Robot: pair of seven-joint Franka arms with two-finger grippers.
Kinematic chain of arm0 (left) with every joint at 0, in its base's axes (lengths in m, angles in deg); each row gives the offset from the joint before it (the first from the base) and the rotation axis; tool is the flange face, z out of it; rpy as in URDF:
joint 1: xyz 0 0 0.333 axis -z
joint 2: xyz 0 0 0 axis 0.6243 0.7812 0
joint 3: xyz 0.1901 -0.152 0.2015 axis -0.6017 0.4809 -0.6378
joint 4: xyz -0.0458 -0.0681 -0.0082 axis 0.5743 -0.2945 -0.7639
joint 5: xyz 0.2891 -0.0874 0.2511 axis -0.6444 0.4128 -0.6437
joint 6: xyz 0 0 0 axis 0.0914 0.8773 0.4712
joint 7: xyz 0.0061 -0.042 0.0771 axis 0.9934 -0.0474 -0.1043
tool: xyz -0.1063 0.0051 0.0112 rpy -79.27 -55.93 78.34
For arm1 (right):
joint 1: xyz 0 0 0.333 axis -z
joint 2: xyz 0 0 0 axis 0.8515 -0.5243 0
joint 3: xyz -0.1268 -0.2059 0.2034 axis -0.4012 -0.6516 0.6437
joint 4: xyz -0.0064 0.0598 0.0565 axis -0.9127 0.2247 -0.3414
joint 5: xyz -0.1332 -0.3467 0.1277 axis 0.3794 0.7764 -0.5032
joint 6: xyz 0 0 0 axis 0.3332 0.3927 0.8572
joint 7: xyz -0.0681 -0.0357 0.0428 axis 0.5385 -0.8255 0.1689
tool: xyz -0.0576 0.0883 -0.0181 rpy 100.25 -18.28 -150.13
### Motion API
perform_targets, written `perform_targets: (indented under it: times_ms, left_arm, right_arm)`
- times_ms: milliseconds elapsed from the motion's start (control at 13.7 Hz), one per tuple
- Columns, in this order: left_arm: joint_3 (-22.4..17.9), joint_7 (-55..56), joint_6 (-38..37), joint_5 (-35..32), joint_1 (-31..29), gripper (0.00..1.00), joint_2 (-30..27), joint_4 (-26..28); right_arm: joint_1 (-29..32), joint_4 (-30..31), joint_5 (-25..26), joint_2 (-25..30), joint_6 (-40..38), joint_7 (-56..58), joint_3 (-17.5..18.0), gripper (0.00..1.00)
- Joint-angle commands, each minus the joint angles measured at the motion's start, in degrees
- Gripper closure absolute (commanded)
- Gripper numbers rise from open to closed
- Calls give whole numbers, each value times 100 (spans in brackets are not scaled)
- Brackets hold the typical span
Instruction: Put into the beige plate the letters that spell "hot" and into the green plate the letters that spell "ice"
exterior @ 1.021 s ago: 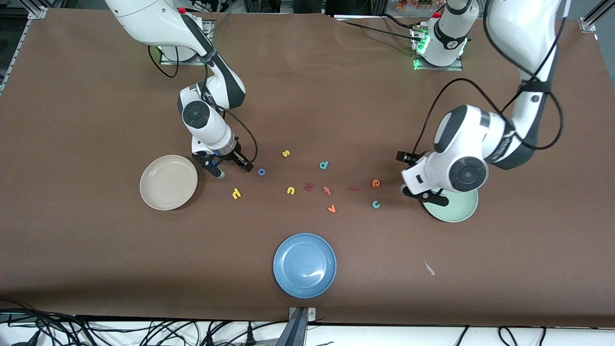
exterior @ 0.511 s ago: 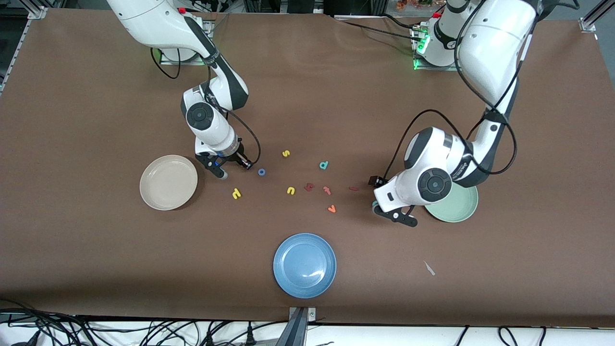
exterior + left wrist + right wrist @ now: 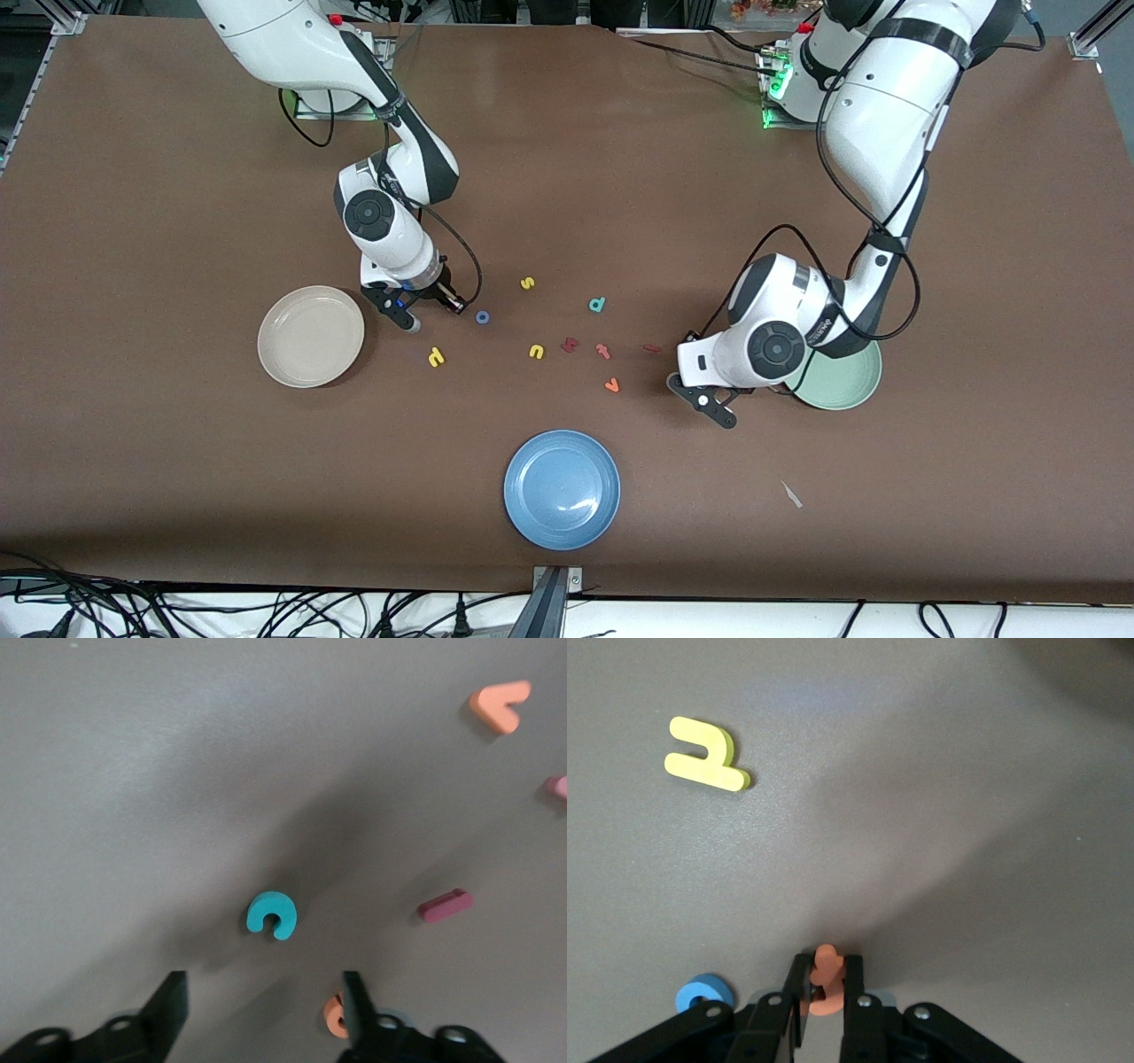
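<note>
Over the counter point(image 3: 177, 177) just beside the beige plate point(image 3: 310, 337), which sits at 9 o'clock in the front view, the right hand point(image 3: 423, 310) is clamped on the orange "t" point(image 3: 826, 992); blue "o" point(image 3: 483, 316) lies at 3 o'clock of that plate, yellow "h" point(image 3: 435, 357) at 4 o'clock. By the green plate point(image 3: 850, 390), at 3 o'clock, the left hand point(image 3: 264, 1010) hangs with jaws apart, empty, over the teal "c" point(image 3: 272, 914). Orange "e" point(image 3: 335, 1017) is partly hidden behind one finger; dark red "i" point(image 3: 445, 904) lies near.
</note>
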Motion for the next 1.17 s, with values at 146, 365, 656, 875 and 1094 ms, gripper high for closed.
perform_targets:
  times_ms: [146,365,656,875,1094]
  left_arm:
    - [-37,-189,360,-275,119,36,290,-225]
    - [-37,-189,377,-476,154,39,351,-225]
    - [-37,-181,377,-512,172,56,369,-225]
    - [-37,-180,377,-504,163,56,369,-225]
    - [-37,-137,500,-504,163,55,377,-225]
  right_arm:
    - [-15,-524,168,-43,-798,12,-65,100]
    - [-7,-613,757,298,-1649,912,-407,100]
    - [2,-534,793,546,-1925,3222,-1048,100]
    - [11,-507,741,555,-1916,5411,-1707,100]
    - [116,-516,688,476,-1846,6908,-2016,100]
